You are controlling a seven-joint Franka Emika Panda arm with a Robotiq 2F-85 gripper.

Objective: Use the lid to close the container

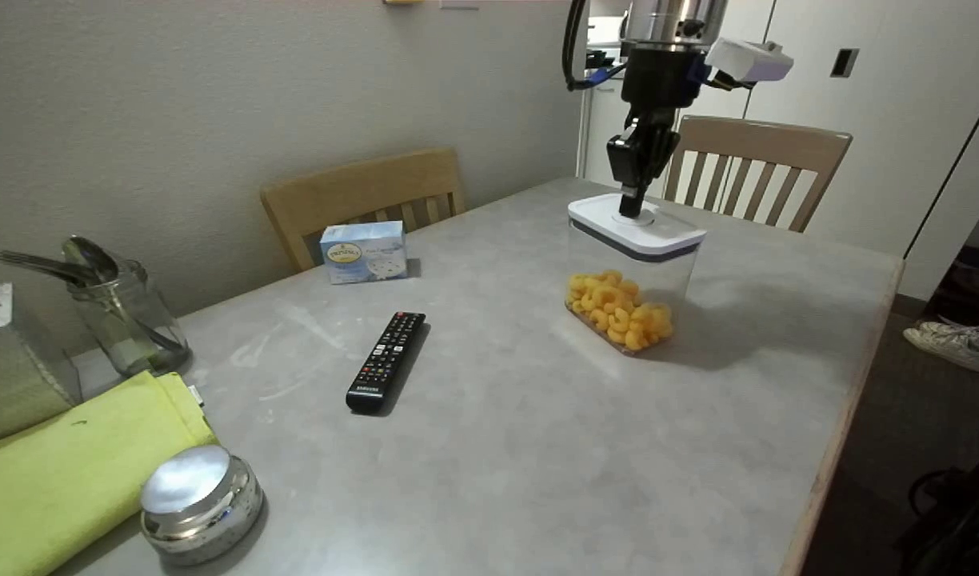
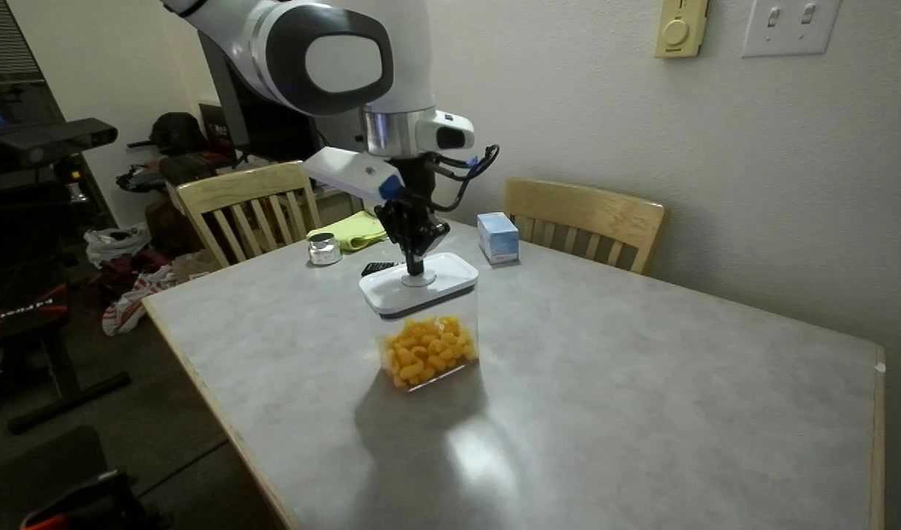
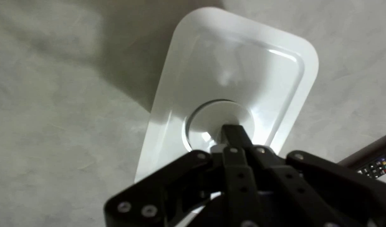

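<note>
Fingers (image 3: 234,136) tog., nothing gripped, touching 1 lid (image 3: 234,77) atop 1 container (image 1: 637,276) w/ many yellow pcs (image 1: 617,308).

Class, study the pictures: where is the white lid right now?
In an exterior view, the white lid is right of centre, on top of the clear container and directly beneath the tool.

In an exterior view, the lid (image 1: 659,232) sits on the container (image 1: 653,278); left of it on the bench (image 1: 505,448) are box (image 1: 365,253), remote (image 1: 386,362) and tin (image 1: 201,506), far to near.
</note>
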